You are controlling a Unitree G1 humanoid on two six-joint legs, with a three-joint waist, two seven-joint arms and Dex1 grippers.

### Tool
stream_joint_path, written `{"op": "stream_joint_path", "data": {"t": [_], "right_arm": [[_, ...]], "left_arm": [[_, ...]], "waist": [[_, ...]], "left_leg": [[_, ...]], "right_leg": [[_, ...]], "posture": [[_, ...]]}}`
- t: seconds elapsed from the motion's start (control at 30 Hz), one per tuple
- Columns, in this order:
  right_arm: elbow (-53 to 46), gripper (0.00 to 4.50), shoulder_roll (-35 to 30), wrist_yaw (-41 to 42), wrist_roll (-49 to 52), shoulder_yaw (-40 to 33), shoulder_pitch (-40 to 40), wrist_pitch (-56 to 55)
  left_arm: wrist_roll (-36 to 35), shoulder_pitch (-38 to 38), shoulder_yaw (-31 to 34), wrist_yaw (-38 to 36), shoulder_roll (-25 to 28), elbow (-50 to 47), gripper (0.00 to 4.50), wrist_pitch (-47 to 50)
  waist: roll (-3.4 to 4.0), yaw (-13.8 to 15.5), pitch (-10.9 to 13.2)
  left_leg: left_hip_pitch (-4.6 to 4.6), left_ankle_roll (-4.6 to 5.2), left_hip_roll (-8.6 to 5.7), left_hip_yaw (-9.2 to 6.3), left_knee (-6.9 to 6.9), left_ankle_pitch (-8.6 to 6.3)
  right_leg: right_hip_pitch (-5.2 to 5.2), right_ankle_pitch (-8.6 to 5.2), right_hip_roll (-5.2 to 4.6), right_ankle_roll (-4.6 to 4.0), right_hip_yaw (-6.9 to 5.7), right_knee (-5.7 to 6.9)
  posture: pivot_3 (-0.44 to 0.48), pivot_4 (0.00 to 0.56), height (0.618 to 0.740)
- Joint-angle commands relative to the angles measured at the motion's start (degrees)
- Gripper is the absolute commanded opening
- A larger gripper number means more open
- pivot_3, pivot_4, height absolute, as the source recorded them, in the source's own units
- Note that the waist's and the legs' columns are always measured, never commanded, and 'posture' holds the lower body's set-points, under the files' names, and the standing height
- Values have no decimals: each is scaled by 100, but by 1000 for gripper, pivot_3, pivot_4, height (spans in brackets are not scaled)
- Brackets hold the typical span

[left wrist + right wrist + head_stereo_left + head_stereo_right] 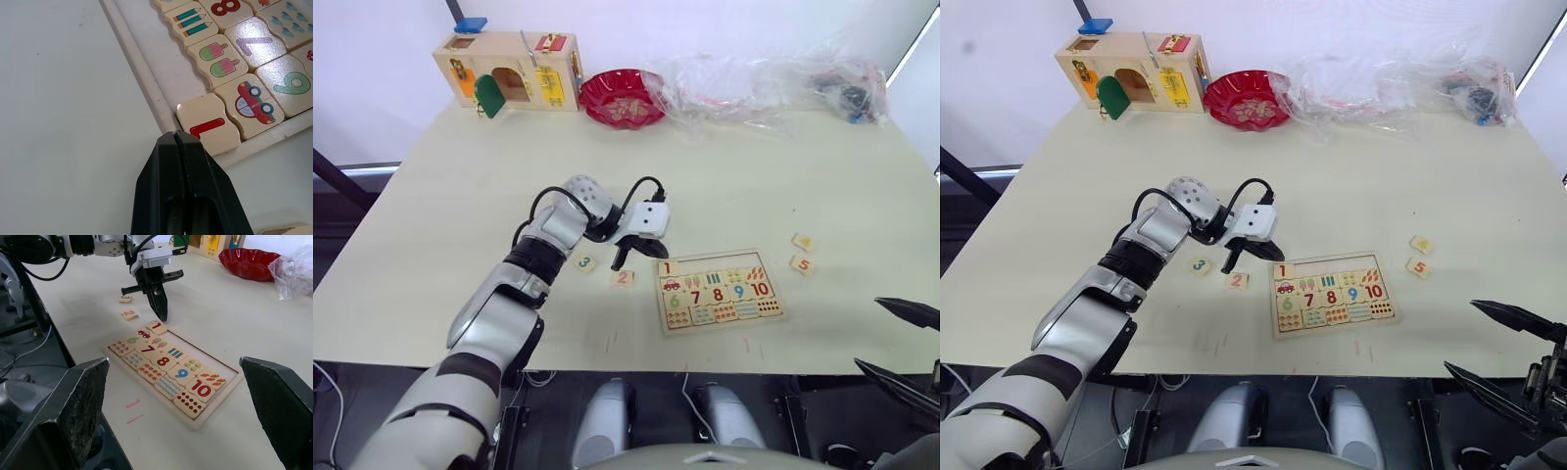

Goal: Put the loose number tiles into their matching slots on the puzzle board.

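Black left end effector point(177, 139) clenched empty over tile 1 point(208, 124); right end effector point(176, 406) released.

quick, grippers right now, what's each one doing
Left gripper: shut, holding nothing, tips just off the 1 tile in the puzzle board.
Right gripper: open, empty.

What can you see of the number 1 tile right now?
The number 1 tile is pale wood with a red digit and a wavy edge that meets the car picture piece. It lies flat in the corner slot of the puzzle board, top row, with the remaining top-row slots empty. The left gripper, fingers shut, hovers at its outer edge; contact is unclear.
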Motion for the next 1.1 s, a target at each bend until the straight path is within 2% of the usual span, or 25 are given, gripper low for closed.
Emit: {"op": "stream_joint_path", "data": {"t": [0.03, 0.47, 0.6, 0.73, 0.8, 0.9, 1.1], "right_arm": [[-176, 4500, 1, -25, 111, -130, 40, -73], [-158, 4500, -20, -25, 109, -111, 3, -66], [-202, 4500, 6, -100, 104, -88, -14, -61], [-284, 4500, 117, -357, 110, -13, -78, -41], [-319, 4500, 158, -672, 23, 142, -261, 18], [-370, 4500, 270, -1580, -240, 555, -822, 207], [-411, 4500, 544, -2901, -763, 1459, -1887, 472]], "left_arm": [[-4, 49, 56, -75, 26, -264, 31, -46], [-11, 156, 85, -114, 65, -518, 31, 92], [-121, 132, 344, 174, 112, -455, 31, 250], [-582, 395, 820, 228, 267, -922, 31, 679], [-909, 735, 1213, 441, 391, -1500, 31, 1184], [-1368, 1288, 1832, 1018, 457, -2437, 31, 2135], [-2032, 2181, 2839, 2504, 265, -3833, 31, 3829]], "waist": [[0, 0, 0], [0, 0, 0], [0, 0, 0], [1, -19, 0], [1, -27, -1], [1, -80, -1], [5, -83, -2]], "left_leg": [[0, 0, 0, 0, 0, 0], [0, 0, 0, 0, 0, 0], [0, 0, 0, -1, 0, 0], [0, 0, 3, -2, -1, 0], [1, 0, 3, -2, -1, 0], [3, 0, 16, -1, 0, 0], [4, -2, 18, -11, 1, 1]], "right_leg": [[0, 0, 0, 0, 0, 0], [0, 0, 0, 0, 0, 0], [0, 0, 0, 0, 0, 0], [-1, 0, 0, 0, -1, 1], [-1, 0, 0, 0, -2, 3], [-1, 0, -1, -1, 0, 6], [-1, 0, -5, -2, -7, 19]], "posture": [[0, 150, 740], [0, 150, 740], [0, 150, 740], [0, 150, 740], [0, 150, 740], [0, 150, 740], [0, 150, 740]]}}
